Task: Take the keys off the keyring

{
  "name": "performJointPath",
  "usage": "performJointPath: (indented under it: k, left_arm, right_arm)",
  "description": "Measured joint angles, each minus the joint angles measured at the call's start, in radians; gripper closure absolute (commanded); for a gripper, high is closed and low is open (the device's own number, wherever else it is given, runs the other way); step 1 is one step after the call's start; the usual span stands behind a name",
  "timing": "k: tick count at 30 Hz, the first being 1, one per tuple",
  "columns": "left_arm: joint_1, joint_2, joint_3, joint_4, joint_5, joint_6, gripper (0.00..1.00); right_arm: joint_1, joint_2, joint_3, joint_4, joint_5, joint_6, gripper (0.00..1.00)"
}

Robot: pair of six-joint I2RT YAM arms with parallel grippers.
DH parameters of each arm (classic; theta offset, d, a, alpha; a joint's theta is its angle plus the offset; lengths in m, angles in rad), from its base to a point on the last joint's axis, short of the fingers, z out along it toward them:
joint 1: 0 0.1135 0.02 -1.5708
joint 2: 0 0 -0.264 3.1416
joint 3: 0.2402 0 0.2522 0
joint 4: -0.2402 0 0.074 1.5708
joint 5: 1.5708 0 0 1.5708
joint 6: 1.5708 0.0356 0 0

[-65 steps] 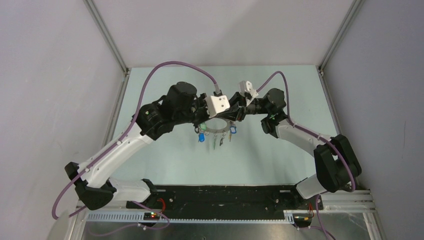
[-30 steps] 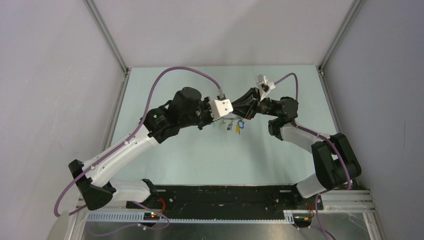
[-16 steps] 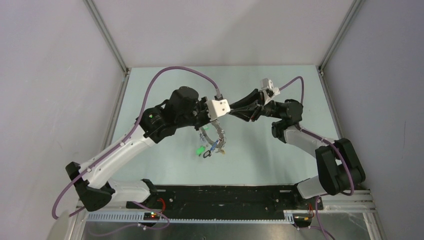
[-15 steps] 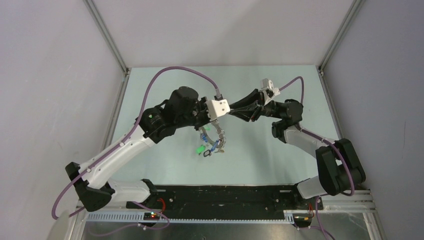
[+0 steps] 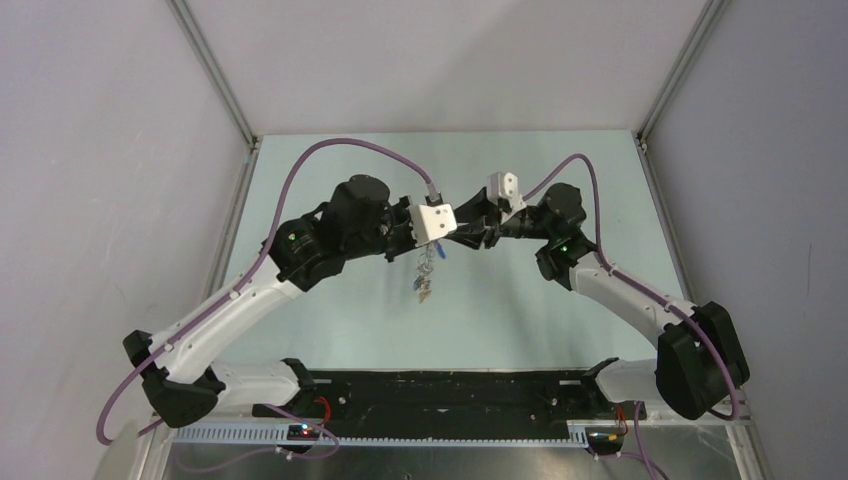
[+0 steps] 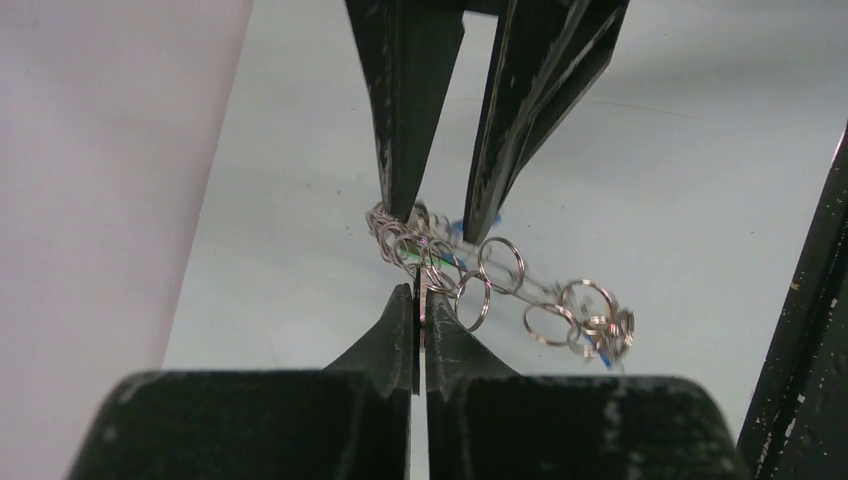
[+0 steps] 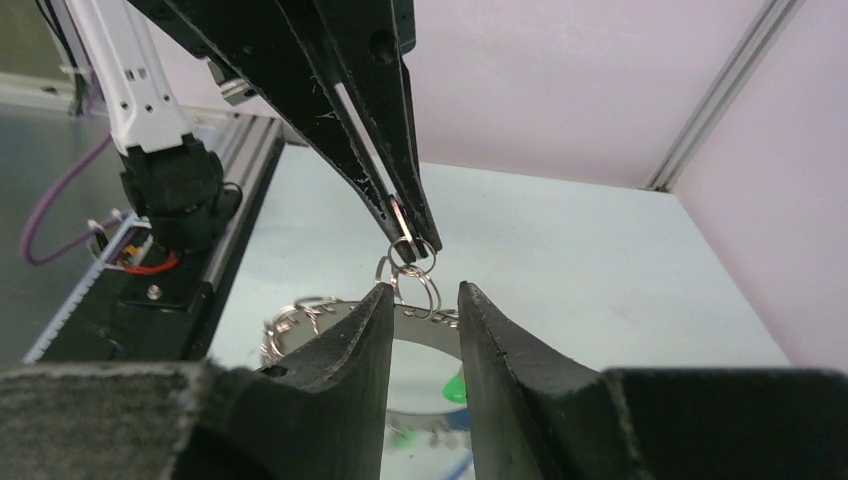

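Left hand (image 6: 418,312) is fully closed, its tips pinching the keyring (image 5: 433,256) mid-air over the centre of the pale green tabletop (image 5: 330,310). The keys (image 5: 424,284) hang below it in a bunch, some blue and green. Small split rings (image 6: 500,265) are strung along the keyring. Right hand (image 7: 422,296) is partly open, fingers either side of those rings, gripping nothing. The white wrist camera box (image 5: 432,220) hides the pinch point from above.

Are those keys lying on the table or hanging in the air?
Hanging: the keys dangle below the left tool, which is pinched shut on the keyring.
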Motion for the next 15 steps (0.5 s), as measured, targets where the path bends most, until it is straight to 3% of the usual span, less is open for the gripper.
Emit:
performJointPath:
  k: [7, 10, 13, 15]
  left_arm:
    - [-0.019, -0.002, 0.0, 0.0, -0.003, 0.018, 1.0]
    - [-0.022, -0.004, 0.0, -0.001, -0.009, 0.023, 1.0]
    - [-0.024, -0.01, 0.0, -0.006, -0.018, 0.026, 1.0]
    - [-0.025, -0.013, 0.0, -0.011, -0.02, 0.026, 1.0]
  right_arm:
    - [0.079, -0.006, 0.051, -0.219, 0.086, -0.201, 0.68]
    - [0.097, -0.006, 0.066, -0.272, 0.113, -0.251, 0.78]
    - [0.106, -0.006, 0.076, -0.302, 0.13, -0.286, 0.98]
    - [0.112, -0.006, 0.081, -0.317, 0.135, -0.305, 1.0]
